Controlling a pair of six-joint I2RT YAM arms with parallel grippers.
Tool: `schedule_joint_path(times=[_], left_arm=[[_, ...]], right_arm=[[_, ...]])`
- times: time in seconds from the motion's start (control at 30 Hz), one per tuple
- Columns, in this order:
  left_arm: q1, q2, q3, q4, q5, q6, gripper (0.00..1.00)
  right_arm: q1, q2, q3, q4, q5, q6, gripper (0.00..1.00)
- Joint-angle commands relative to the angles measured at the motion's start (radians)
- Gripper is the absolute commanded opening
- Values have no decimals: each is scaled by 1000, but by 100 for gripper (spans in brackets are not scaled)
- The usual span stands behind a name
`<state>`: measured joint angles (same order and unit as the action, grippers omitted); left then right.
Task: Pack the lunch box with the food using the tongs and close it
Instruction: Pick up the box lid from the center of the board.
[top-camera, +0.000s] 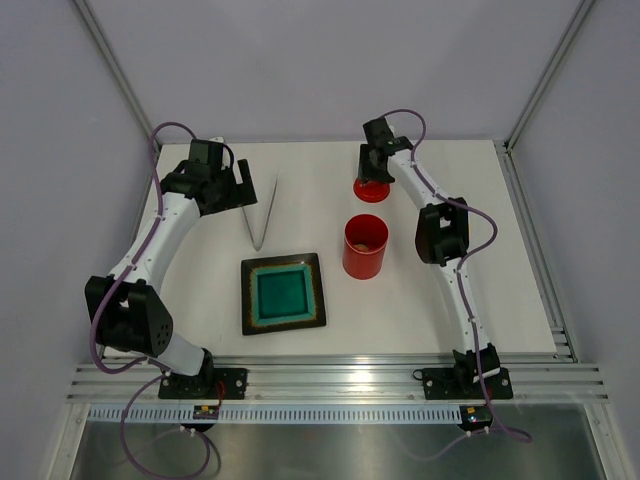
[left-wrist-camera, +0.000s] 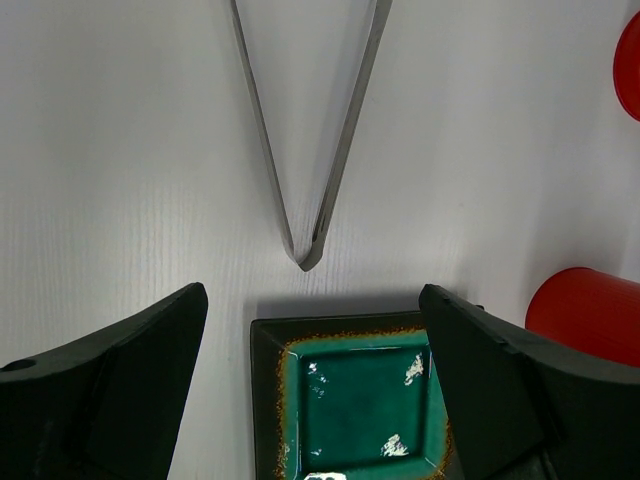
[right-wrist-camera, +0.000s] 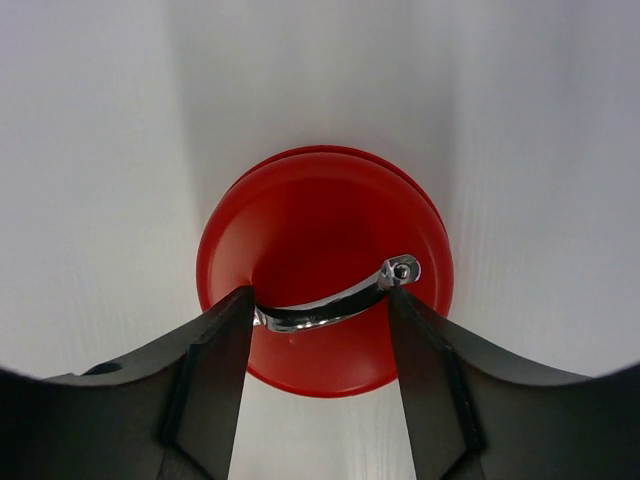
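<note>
From above, the tongs (top-camera: 262, 215) lie far-to-near, V tip pointing near, just right of the left gripper (top-camera: 241, 188). The lunch box (top-camera: 362, 266) stands uncapped right of the plate (top-camera: 283, 262), with its lid (top-camera: 371, 191) beyond it under the right gripper (top-camera: 372, 170).

In the left wrist view the jaws gape empty, and the tongs' tip sits ahead, just past the plate's far rim.

In the right wrist view the fingers (right-wrist-camera: 215, 350) flank the lid's handle (right-wrist-camera: 330, 305); I cannot tell whether they clamp it.

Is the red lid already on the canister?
No, the lid sits on the table behind the open lunch box, under the right claw.
</note>
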<state>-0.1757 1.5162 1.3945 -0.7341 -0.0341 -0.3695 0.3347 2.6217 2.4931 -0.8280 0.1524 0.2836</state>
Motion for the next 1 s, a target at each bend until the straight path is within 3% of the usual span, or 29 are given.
schedule_joint_path(times=[0.0, 0.23, 0.5, 0.57, 0.6, 0.67, 0.8, 0.9, 0.97], left_arm=[[1, -1, 9, 13, -13, 4, 91], [1, 4, 0, 9, 5, 0, 91], [1, -30, -41, 16, 17, -3, 90], [1, -34, -49, 18, 17, -3, 91], [-1, -36, -55, 19, 20, -6, 90], [-1, -36, -64, 24, 26, -9, 91], [1, -44, -75, 30, 28, -13, 90], [-1, -51, -83, 35, 28, -11, 91], [1, -57, -91, 35, 28, -9, 91]], right_arm=[[-2, -26, -22, -1, 105, -26, 62], [-2, -213, -331, 99, 142, -11, 63], [-3, -318, -532, 133, 211, -6, 63], [-3, -347, -565, 132, 222, -9, 67], [-3, -359, -579, 135, 223, -4, 76], [-3, -394, -646, 164, 211, 9, 83], [-3, -422, -666, 162, 210, 34, 90], [-3, -427, -677, 167, 205, 75, 89], [-3, -427, -678, 156, 200, 107, 82]])
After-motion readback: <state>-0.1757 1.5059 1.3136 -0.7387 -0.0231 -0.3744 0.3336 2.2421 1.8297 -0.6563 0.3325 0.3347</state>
